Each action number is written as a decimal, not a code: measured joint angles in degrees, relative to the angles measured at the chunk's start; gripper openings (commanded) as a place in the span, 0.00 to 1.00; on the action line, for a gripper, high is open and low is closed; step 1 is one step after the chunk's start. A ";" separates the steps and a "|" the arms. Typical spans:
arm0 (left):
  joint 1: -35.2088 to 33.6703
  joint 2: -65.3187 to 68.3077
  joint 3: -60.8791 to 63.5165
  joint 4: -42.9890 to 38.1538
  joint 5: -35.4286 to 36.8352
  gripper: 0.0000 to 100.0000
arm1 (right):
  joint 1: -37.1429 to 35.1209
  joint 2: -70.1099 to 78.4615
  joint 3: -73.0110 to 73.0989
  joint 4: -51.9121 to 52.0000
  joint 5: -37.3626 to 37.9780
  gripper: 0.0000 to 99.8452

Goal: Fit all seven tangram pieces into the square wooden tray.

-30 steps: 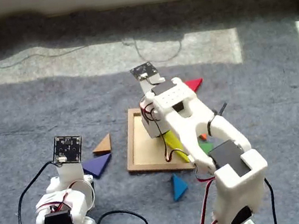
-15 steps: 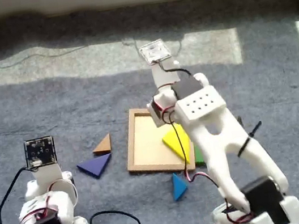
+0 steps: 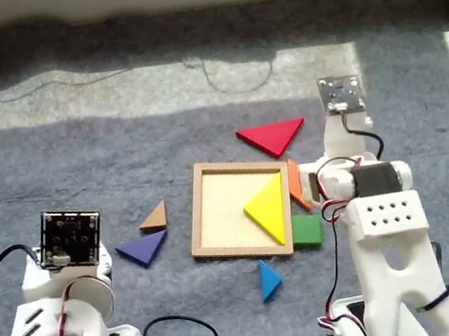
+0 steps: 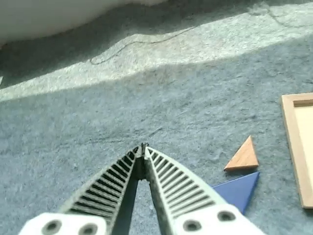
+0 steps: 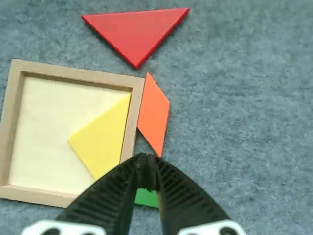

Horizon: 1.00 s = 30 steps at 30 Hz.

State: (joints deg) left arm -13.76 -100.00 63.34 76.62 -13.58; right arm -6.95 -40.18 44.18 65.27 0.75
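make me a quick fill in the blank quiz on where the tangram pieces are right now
1. The yellow triangle lies ____ the wooden tray.
2. The orange parallelogram lies between the red triangle and the ____ square.
3. The left gripper is ____, with nothing between its fingers.
4. In the high view, the tan triangle and the dark blue triangle lie to the ____ of the tray.

Missing words: inside, green, shut, left.

No readable text, label, number or sign on any tangram piece, tray, arm or carpet in any view.
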 measured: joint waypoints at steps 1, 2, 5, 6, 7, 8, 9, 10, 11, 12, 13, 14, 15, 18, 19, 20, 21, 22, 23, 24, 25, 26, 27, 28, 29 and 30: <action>1.58 2.29 -2.20 0.79 0.00 0.02 | 1.49 -0.18 1.23 -1.41 0.00 0.01; 2.99 4.84 -4.40 1.49 -0.09 0.04 | 2.90 -0.26 2.55 -2.99 0.00 0.01; 8.26 15.03 -9.76 3.08 -0.09 0.14 | 6.86 -0.53 6.68 -8.79 0.00 0.01; 10.37 18.81 -11.08 3.34 -0.09 0.16 | 7.82 -0.53 8.00 -10.99 0.00 0.01; 12.66 22.51 -12.04 3.34 0.26 0.18 | 8.53 -0.53 9.14 -13.01 0.00 0.01; 14.59 26.02 -12.84 3.34 1.32 0.20 | 9.14 -0.53 10.20 -14.86 0.00 0.01; 16.44 29.63 -13.36 3.34 2.64 0.20 | 9.67 -0.53 11.16 -16.53 0.00 0.01; 17.93 33.14 -13.80 3.34 4.22 0.20 | 10.29 -0.53 11.96 -17.76 0.00 0.01; 19.16 36.04 -13.98 2.64 5.54 0.20 | 10.73 -0.53 12.57 -18.99 0.00 0.01; 20.66 38.42 -13.98 1.23 6.68 0.20 | 10.99 -0.53 13.36 -20.04 0.00 0.01; 22.15 40.70 -13.98 -0.35 7.91 0.20 | 10.99 -0.53 13.89 -20.84 0.00 0.01; 23.56 42.99 -13.98 -2.02 8.97 0.20 | 11.08 -0.53 14.24 -21.45 0.00 0.01; 24.88 45.27 -13.98 -3.87 10.20 0.20 | 11.25 -0.53 14.33 -21.80 0.00 0.01; 28.22 51.87 -13.98 -8.53 13.45 0.20 | 11.96 -0.53 14.42 -22.33 0.00 0.01; 29.01 54.24 -13.98 -10.02 14.42 0.20 | 11.96 -0.53 14.42 -22.42 0.00 0.01; 29.89 56.88 -13.98 -11.69 15.38 0.20 | 11.96 -0.53 14.42 -22.42 0.00 0.01; 30.42 59.52 -13.98 -13.45 16.35 0.20 | 11.96 -0.53 14.42 -22.51 0.00 0.01; 30.77 62.42 -13.98 -15.30 17.05 0.20 | 11.96 -0.53 14.42 -22.51 0.00 0.01; 30.86 65.41 -13.98 -17.32 17.67 0.20 | 11.96 -0.53 14.42 -22.51 0.00 0.01; 30.86 68.66 -13.98 -19.34 18.29 0.20 | 11.96 -0.53 14.77 -22.51 0.00 0.01; 30.77 71.91 -13.98 -21.36 18.55 0.20 | 11.96 -0.53 15.30 -22.51 0.00 0.01; 30.68 74.90 -14.07 -23.30 18.64 0.20 | 11.96 -0.53 15.65 -22.51 0.00 0.01; 30.68 77.80 -14.42 -24.79 18.64 0.20 | 11.96 -0.53 15.82 -22.51 0.00 0.01; 30.68 80.53 -15.21 -25.93 18.64 0.20 | 11.96 -0.53 15.82 -22.51 0.00 0.01; 30.77 82.99 -16.26 -26.64 18.64 0.20 | 11.96 -0.53 15.82 -22.51 0.00 0.01; 30.77 85.36 -17.49 -26.99 18.81 0.20 | 11.96 -0.53 15.82 -22.51 0.00 0.01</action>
State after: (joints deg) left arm 17.01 -14.64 45.85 49.63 5.23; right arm 5.01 -40.70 60.00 42.77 0.75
